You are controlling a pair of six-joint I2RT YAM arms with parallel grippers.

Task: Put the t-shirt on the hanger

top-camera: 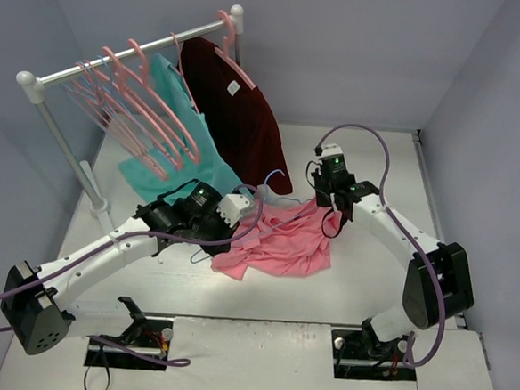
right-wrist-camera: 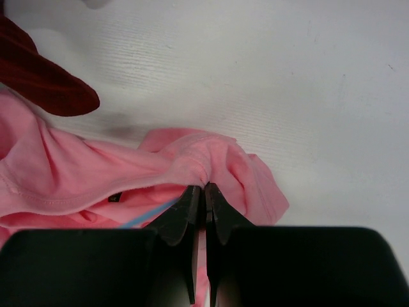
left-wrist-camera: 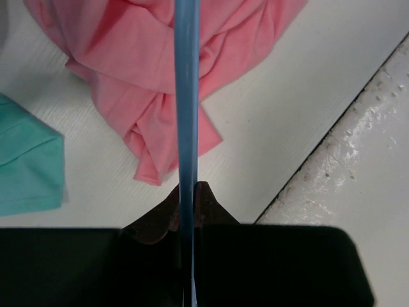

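Observation:
The salmon-pink t-shirt [top-camera: 283, 243] lies crumpled on the white table between the two arms. The thin light-blue hanger [left-wrist-camera: 186, 96] runs straight up the left wrist view, over the t-shirt [left-wrist-camera: 147, 57]. My left gripper [left-wrist-camera: 187, 192] is shut on its bar. From above, the left gripper [top-camera: 245, 216] sits at the shirt's left edge, and the hanger's hook [top-camera: 276, 178] curves up behind it. My right gripper [right-wrist-camera: 206, 187] is shut on a bunched fold of the t-shirt [right-wrist-camera: 96, 173] at its right side [top-camera: 332, 220]. A sliver of hanger [right-wrist-camera: 147, 214] shows under the cloth.
A white clothes rack [top-camera: 126, 61] stands at the back left with several pink hangers [top-camera: 132, 106], a teal shirt [top-camera: 179, 145] and a dark maroon shirt [top-camera: 238, 122] hanging low toward the table. Grey walls close in the back and the sides.

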